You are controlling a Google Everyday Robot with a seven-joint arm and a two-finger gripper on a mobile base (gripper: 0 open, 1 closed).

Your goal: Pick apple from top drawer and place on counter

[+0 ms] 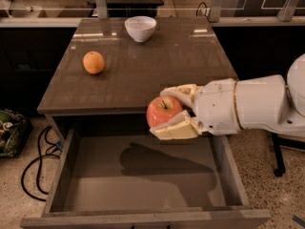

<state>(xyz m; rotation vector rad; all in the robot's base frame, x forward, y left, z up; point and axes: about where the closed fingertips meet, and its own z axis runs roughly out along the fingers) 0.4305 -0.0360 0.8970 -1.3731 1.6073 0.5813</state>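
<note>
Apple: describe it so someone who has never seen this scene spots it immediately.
Find the open top drawer below the grey-brown counter; above it, at the counter's front edge, the gripper is shut on the apple. It is red with a short stem, unlike the plain orange and white bowl on the counter.

One high camera, in front of the top drawer (95,187), looks down across the counter (157,73); the gripper (164,112), clasping the apple (161,109), fills centre-right.
</note>
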